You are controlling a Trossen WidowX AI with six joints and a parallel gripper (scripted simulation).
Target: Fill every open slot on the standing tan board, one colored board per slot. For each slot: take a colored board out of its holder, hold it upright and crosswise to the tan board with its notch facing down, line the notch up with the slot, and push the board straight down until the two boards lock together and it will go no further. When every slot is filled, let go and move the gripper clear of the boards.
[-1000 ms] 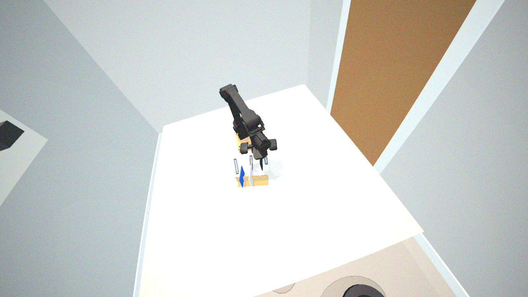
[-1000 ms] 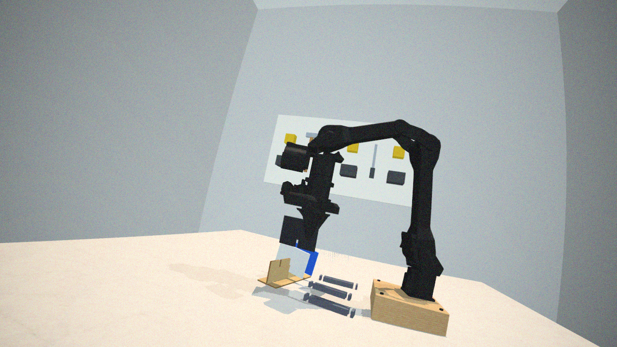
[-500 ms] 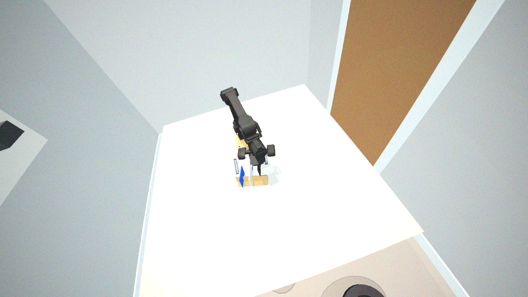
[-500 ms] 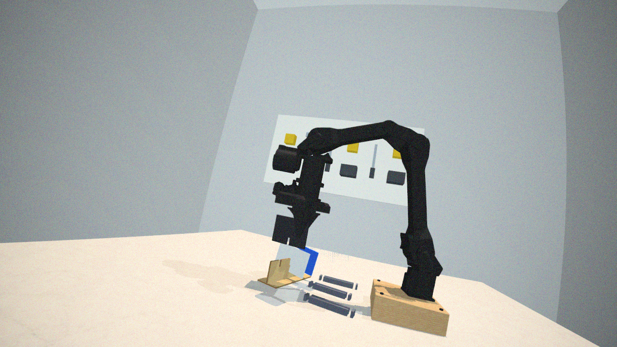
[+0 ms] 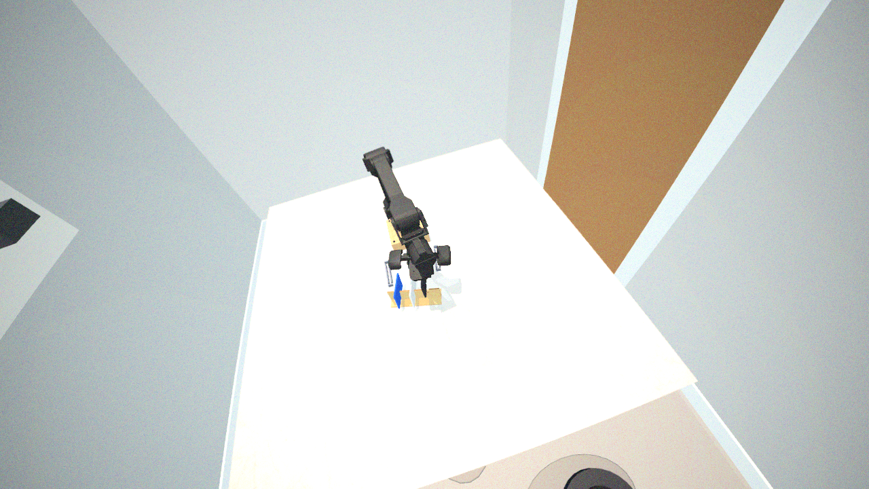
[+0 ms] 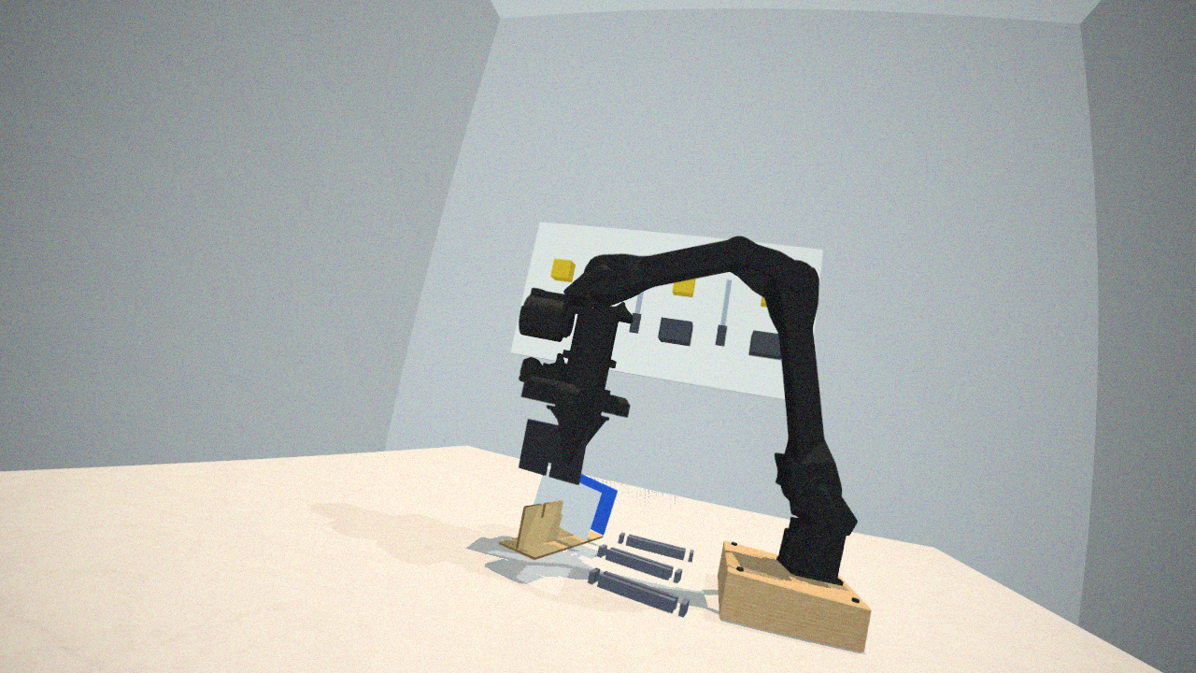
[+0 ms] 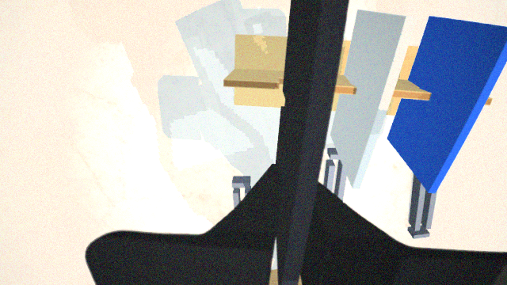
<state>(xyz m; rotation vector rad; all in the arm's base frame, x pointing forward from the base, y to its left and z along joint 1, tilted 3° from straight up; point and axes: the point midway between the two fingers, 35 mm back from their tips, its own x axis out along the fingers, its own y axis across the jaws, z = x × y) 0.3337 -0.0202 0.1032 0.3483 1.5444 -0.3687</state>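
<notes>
Raises the arm (image 5: 394, 191) (image 6: 685, 261) in a tall arch, climbing nearly upright, bending at the elbow, then reaching forward with a slight downward slope. Bends sharply at the wrist (image 5: 419, 248) (image 6: 591, 338) and points the gripper (image 5: 423, 280) (image 6: 570, 458) (image 7: 283, 173) downward. Holds the fingers (image 6: 576, 422) close together, clamped on something thin.
</notes>
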